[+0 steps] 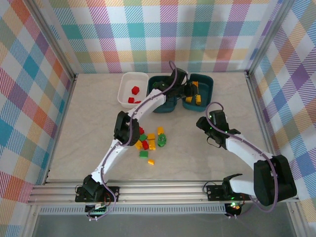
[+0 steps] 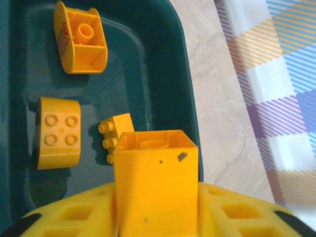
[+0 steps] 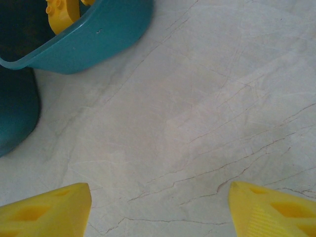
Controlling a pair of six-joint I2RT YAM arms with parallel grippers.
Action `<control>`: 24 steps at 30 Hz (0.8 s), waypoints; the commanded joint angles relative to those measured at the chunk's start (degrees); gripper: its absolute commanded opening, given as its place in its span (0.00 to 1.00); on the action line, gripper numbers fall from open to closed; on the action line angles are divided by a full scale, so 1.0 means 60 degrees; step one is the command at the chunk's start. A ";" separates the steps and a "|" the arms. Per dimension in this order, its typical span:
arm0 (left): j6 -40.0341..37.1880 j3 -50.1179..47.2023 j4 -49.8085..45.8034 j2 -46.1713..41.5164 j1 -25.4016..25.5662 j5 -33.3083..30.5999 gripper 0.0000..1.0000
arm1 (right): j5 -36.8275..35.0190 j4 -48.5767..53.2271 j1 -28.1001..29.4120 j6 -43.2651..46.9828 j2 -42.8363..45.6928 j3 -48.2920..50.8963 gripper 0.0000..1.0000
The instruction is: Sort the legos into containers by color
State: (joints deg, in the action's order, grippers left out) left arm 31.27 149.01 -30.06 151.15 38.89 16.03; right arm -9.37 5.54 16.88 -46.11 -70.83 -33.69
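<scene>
Left gripper (image 2: 155,217) clamps a yellow brick (image 2: 155,177) above the right teal tub (image 2: 185,98); right gripper (image 3: 160,210) hangs with fingers spread, empty.
Loose legos (image 1: 148,140) in red, green and yellow lie mid-table, clear of every edge, the right gripper off to their right. Along the table's far edge stand the white tub (image 1: 123,81) holding red bricks (image 1: 134,92), the middle teal tub (image 1: 170,106), then the right teal tub with three yellow bricks (image 2: 59,133) inside.

Left arm (image 1: 114,153), base at 7 o'clock: white links, black joint housings, grey-purple cable (image 1: 176,74) looped alongside. Right arm (image 1: 241,147), base at 5 o'clock: same build, bulkier black joints, green LED (image 1: 232,206) lit. Left gripper fingers (image 2: 64,217) and right gripper fingers (image 3: 44,210): yellow plastic w/ moulded recesses; left pair has black corner marks, possibly pads.
</scene>
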 commanded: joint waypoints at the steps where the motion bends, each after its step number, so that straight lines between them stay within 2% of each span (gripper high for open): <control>1: 0.0220 0.0314 0.0037 0.0172 0.0060 0.0372 0.55 | -0.0094 -0.0087 -0.0047 -0.0014 0.0332 0.0064 0.75; 4: 0.0038 0.0327 0.0362 -0.0020 0.0139 0.0952 0.72 | -0.0100 -0.0181 -0.0053 0.0057 0.0486 0.0143 0.76; 9: -0.1027 0.0291 -0.0119 -0.1072 0.0457 0.0828 0.79 | 0.0007 -0.0430 -0.0048 0.0153 0.0637 0.0274 0.76; 12: -0.1397 -0.0271 -0.0924 -0.1979 0.0530 0.0012 0.79 | 0.0039 -0.0527 -0.0046 0.0185 0.0811 0.0357 0.76; 14: -0.1377 -0.1502 -0.1335 -0.2835 0.0504 -0.0917 0.80 | -0.0123 -0.0528 -0.0047 0.0149 0.0994 0.0467 0.76; 17: -0.1104 -0.4714 -0.1040 -0.4700 0.0501 -0.2217 0.80 | -0.0337 -0.0529 -0.0046 0.0070 0.1283 0.0608 0.77; 20: -0.0960 -0.6976 -0.1177 -0.5970 0.0512 -0.3176 0.81 | -0.0409 -0.0542 -0.0047 -0.0042 0.1389 0.0686 0.81; 24: -0.0520 -0.8950 -0.1348 -0.6658 0.0520 -0.3414 0.81 | -0.0240 -0.0651 -0.0059 -0.0123 0.1196 0.0683 0.82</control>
State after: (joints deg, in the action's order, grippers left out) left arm 26.28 102.08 -35.31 111.18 42.24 0.14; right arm -10.63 3.49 16.88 -46.11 -63.31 -30.30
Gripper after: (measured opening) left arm 0.812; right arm 0.814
